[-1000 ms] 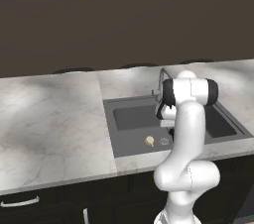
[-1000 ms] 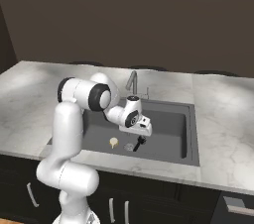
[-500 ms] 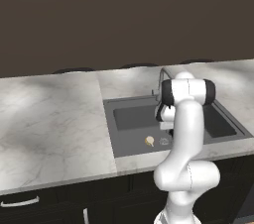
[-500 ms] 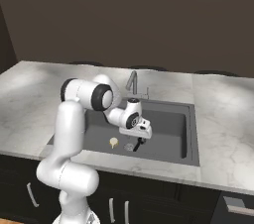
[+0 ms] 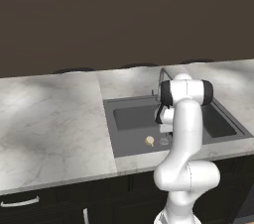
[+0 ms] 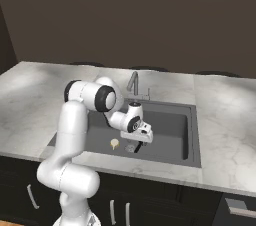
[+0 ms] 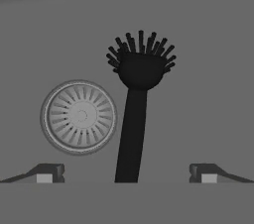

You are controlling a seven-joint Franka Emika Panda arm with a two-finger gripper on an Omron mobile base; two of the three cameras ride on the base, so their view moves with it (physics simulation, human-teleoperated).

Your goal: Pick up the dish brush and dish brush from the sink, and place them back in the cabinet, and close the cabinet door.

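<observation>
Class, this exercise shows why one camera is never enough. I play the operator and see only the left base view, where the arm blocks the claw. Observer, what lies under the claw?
Observer: The black dish brush lies on the sink floor, its handle running between the tips of the claw.
Operator: Has the claw closed on it?
Observer: No, the jaws stand wide open, clear of the handle on both sides.
Operator: Which end is nearer the hand?
Observer: The handle end; the bristles point away, with the round drain beside the handle.
</observation>
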